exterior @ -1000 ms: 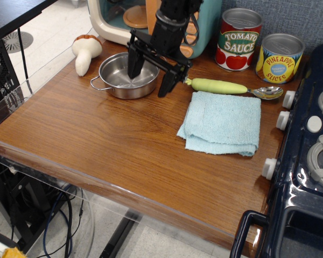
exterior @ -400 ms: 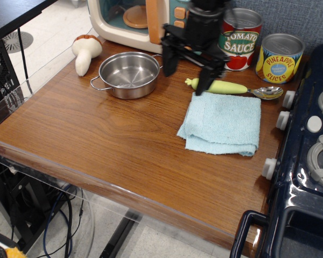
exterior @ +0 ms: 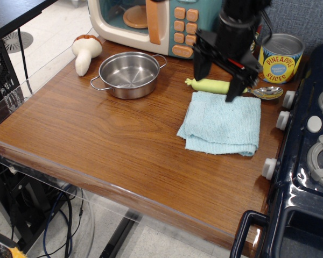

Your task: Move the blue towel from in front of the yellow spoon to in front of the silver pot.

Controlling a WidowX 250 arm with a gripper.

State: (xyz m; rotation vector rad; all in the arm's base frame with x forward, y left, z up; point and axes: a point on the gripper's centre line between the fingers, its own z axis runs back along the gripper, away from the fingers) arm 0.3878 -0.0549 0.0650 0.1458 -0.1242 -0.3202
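While the towel (exterior: 222, 122) lies folded on the counter (exterior: 113, 145), just in front of the spoon (exterior: 234, 88), nothing grips it. Above its far edge hangs the gripper (exterior: 217, 78), fingers spread wide and holding nothing (it hides part of the spoon's handle). Well to the left sits the pot (exterior: 128, 74), with bare wood in front of it. A pineapple can (exterior: 280, 57) stands behind the spoon's bowl.

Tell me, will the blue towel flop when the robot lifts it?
Probably yes. The folded light blue terry towel looks soft, with loose layered edges, so it will likely droop and may unfold. It seems light, and could drag along the brown wooden table if pushed.
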